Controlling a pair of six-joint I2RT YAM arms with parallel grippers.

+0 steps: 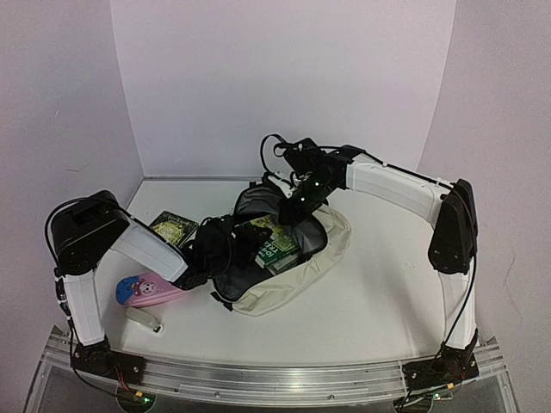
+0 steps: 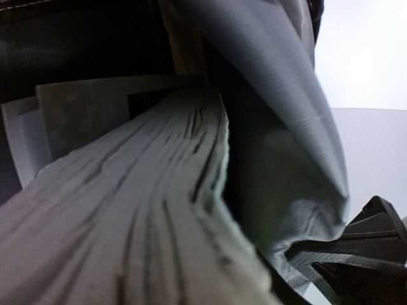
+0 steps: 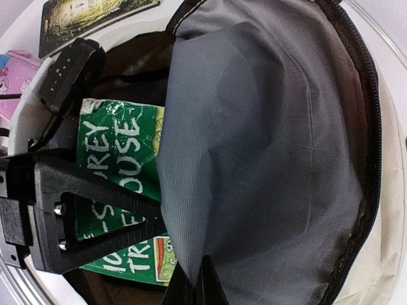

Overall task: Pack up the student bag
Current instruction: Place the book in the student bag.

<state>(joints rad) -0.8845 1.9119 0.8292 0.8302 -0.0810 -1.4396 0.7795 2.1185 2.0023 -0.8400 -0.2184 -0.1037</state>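
Open student bag (image 1: pixel 301 284) at mid-table, one gripper at each side of its mouth.
The right gripper (image 1: pixel 303 196) pinches the bag's grey lining at the far rim. The left gripper (image 1: pixel 217 249) reaches in from the left beside a green book (image 1: pixel 274 243); I cannot tell how its jaws stand. A second book (image 1: pixel 173 227) and a pink pencil case (image 1: pixel 146 291) lie left of the bag.
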